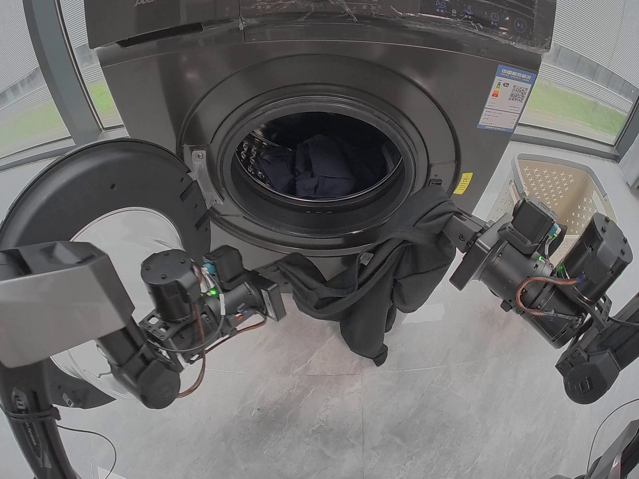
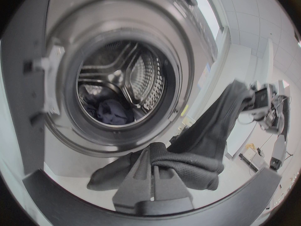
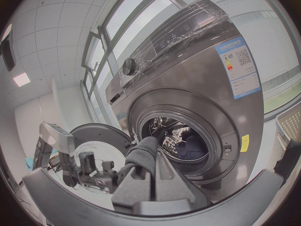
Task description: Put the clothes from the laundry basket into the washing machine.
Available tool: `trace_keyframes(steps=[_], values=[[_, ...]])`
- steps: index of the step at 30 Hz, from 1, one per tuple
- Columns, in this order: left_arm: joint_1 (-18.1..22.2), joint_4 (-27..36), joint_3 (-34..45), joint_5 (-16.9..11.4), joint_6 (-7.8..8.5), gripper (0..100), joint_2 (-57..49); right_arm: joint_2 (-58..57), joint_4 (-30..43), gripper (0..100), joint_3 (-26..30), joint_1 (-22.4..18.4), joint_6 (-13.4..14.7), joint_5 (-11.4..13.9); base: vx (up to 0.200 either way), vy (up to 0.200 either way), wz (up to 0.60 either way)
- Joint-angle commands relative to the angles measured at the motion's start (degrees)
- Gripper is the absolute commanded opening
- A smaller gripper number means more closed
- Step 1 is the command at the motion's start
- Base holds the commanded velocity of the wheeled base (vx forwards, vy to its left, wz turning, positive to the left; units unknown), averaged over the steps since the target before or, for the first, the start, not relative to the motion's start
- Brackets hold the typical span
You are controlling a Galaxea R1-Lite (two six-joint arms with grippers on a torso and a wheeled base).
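A dark grey garment [image 1: 379, 267] hangs stretched between my two grippers, just below and in front of the washing machine's open drum [image 1: 318, 158]. My left gripper [image 1: 278, 277] is shut on its left end [image 2: 175, 164]. My right gripper [image 1: 447, 215] is shut on its right end [image 3: 139, 154], close to the door ring's lower right. The middle of the garment sags toward the floor. Dark blue clothes [image 1: 319, 167] lie inside the drum [image 2: 116, 88], also seen as a blue heap [image 3: 191, 148]. The laundry basket [image 1: 566, 191] stands right of the machine.
The machine's round door [image 1: 100, 194] stands swung open to the left, behind my left arm. Grey tiled floor [image 1: 346, 407] lies open in front of the machine. Windows run behind and beside it.
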Motion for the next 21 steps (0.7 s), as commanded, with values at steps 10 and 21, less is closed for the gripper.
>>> trace_keyframes(steps=[10,21], values=[[2.4,-0.9,10.4,2.8,-2.74,0,-25.1,0.3,-0.3,0,4.9,-3.9,0.4,-0.8,0.0,0.0,0.0],[6.6,-1.0,7.6,3.4,-3.27,0,-25.1,0.0,-0.3,0,4.1,-6.8,0.0,-0.8,0.0,0.0,0.0]])
